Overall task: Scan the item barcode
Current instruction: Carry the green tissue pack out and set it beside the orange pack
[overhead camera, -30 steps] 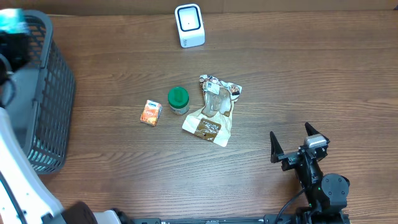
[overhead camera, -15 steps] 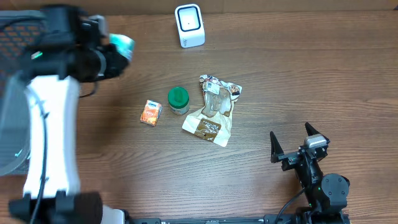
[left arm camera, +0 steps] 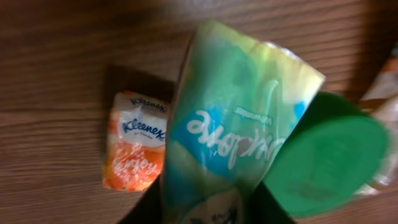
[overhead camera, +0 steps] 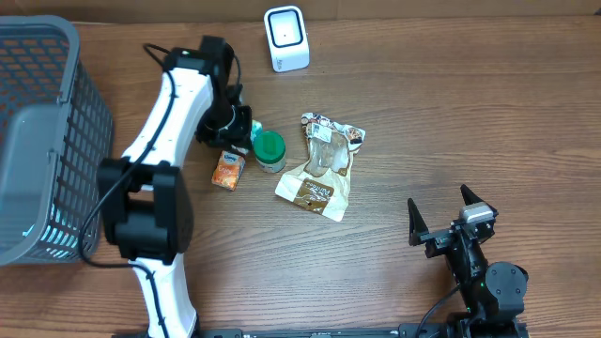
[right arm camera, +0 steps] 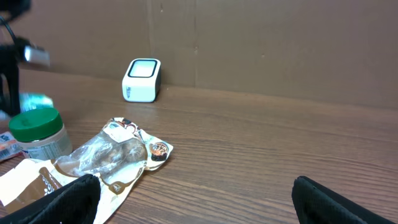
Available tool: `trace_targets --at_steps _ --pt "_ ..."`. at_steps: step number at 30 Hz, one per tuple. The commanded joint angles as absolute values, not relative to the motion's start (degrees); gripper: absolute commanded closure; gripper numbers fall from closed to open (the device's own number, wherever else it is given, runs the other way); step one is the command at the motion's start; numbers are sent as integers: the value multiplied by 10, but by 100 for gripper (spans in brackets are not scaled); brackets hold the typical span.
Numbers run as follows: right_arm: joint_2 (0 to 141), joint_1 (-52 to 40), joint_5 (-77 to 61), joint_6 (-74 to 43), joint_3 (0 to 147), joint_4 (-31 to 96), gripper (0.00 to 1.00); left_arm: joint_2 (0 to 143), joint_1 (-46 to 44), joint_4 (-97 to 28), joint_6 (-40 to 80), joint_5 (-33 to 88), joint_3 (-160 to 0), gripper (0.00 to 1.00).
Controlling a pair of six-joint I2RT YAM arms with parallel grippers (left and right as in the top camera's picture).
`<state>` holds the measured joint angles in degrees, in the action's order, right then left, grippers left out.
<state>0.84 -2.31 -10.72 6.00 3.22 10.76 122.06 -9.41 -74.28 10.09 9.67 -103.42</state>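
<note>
My left gripper [left arm camera: 208, 214] is starting to open on a green and blue tissue pack [left arm camera: 236, 124], whose near end sits between the dark jaws. The pack hangs low over the table, between an orange Kleenex pack [left arm camera: 137, 149] and a green-lidded jar [left arm camera: 326, 162]. From overhead, the left gripper [overhead camera: 235, 127] is just left of the jar [overhead camera: 269, 150] and above the orange pack [overhead camera: 227, 170]. The white scanner [overhead camera: 285, 38] stands at the table's back edge, apart from the pack. No barcode shows on the held pack. My right gripper [overhead camera: 441, 225] stands open near the front right, holding nothing.
A clear and brown snack bag [overhead camera: 321, 167] lies right of the jar. A grey wire basket [overhead camera: 56, 113] fills the left side. The right wrist view shows the scanner [right arm camera: 143, 79], the jar [right arm camera: 36, 132] and the bag [right arm camera: 106, 155] beyond my open fingers.
The left arm has swung from the basket at the far left to the middle of the table, carrying the tissue pack down beside the jar. The right arm has not moved.
</note>
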Motion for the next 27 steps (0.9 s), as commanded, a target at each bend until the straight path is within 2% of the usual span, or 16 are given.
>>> trace_targets --at_steps 1,5,8,17,24,27 --pt "2 -25 -110 61 33 105 0 1230 -101 -750 93 90 -1033 68" --pt "2 -25 -110 61 33 105 0 1229 -102 -750 90 90 -1034 42" --pt "2 -25 -110 61 33 106 0 1229 -100 -755 90 90 -1035 31" --pt "2 -25 -110 61 33 105 0 1188 -100 -819 90 90 -1164 32" --pt "2 -25 -110 61 33 106 0 1073 -79 -824 104 88 -1305 28" --pt "2 -25 -110 61 33 105 0 1015 -52 -823 118 74 -1329 24"
